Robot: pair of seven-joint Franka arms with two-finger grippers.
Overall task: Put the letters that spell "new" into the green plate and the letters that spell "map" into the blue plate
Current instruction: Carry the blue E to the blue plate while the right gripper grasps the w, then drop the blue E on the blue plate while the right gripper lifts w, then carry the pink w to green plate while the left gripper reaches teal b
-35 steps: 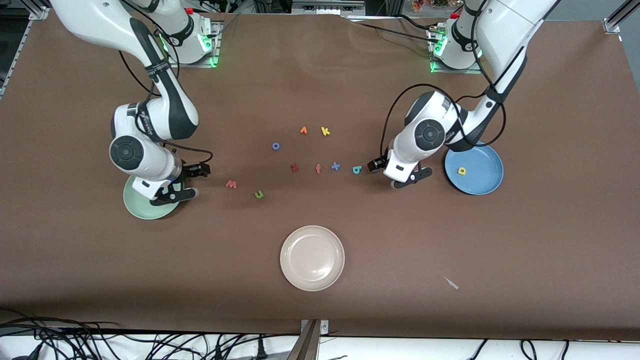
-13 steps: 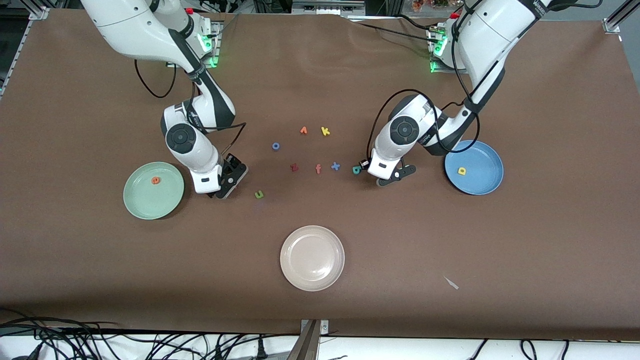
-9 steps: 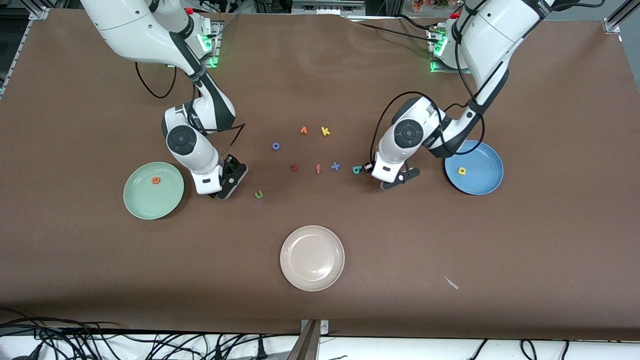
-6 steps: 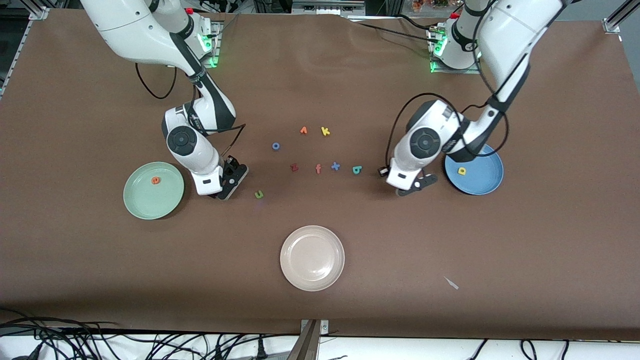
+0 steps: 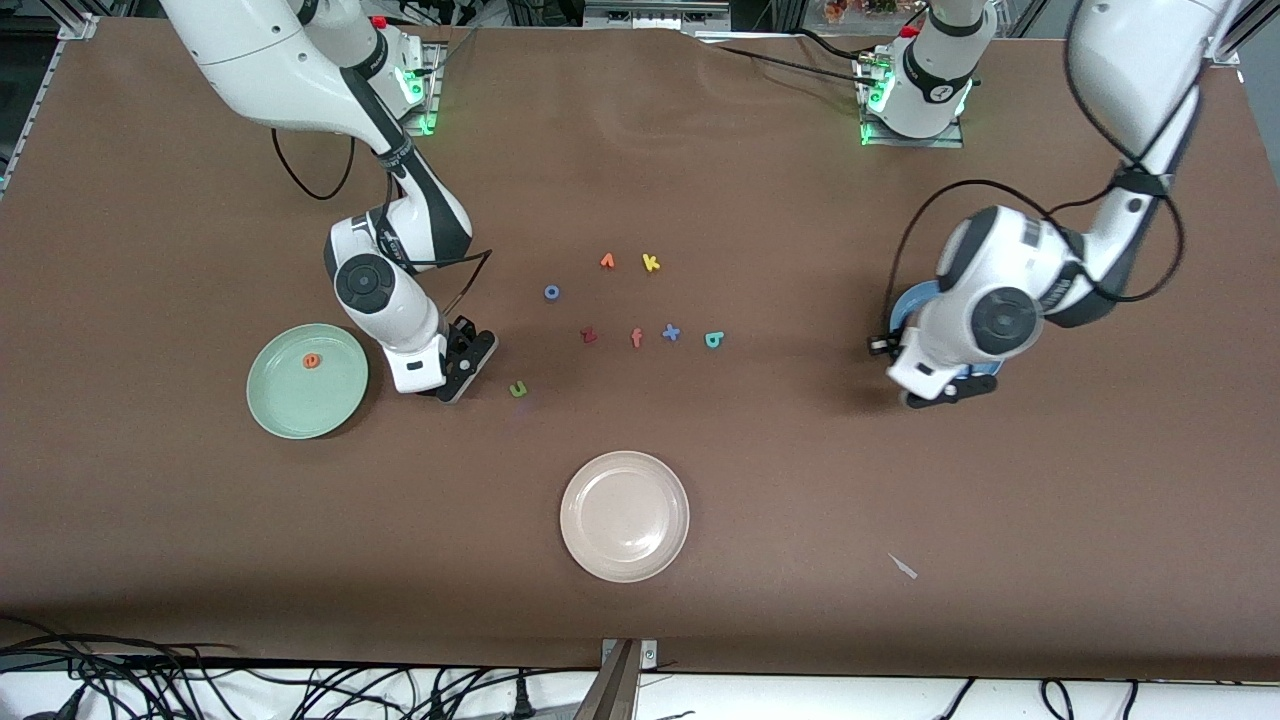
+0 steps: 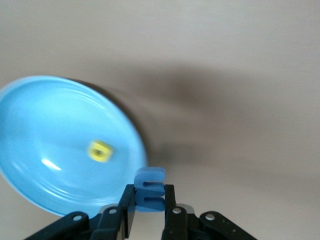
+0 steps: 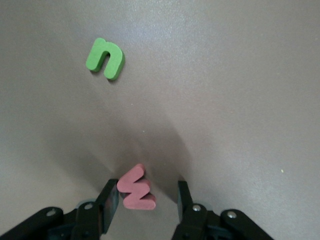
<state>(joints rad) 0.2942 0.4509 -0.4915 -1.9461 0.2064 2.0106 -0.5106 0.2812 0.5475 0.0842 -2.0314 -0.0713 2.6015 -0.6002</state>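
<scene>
My left gripper (image 6: 149, 192) is shut on the blue "m" (image 6: 149, 189) and hangs by the rim of the blue plate (image 6: 50, 125), where the yellow "a" (image 6: 100, 151) lies. In the front view this gripper (image 5: 884, 346) and its arm hide most of that plate (image 5: 915, 297). My right gripper (image 7: 148, 190) is open and down at the table around the salmon "w" (image 7: 136, 190). One finger touches the "w"; the other stands apart. The green "n" (image 7: 105, 59) lies close by (image 5: 518, 389). The orange "e" (image 5: 313, 361) lies in the green plate (image 5: 290, 405). The teal "p" (image 5: 714, 340) lies mid-table.
Other foam letters lie mid-table: a dark red "z" (image 5: 588, 335), an orange "f" (image 5: 636, 338), a blue "x" (image 5: 671, 333), a blue "o" (image 5: 551, 292), a yellow "k" (image 5: 651, 263) and an orange one (image 5: 607, 261). A cream plate (image 5: 624, 516) sits nearer the front camera.
The left arm has swung from beside the teal "p" to the blue plate's rim. The right arm, earlier over the green plate, has stayed over the "w" for the last second.
</scene>
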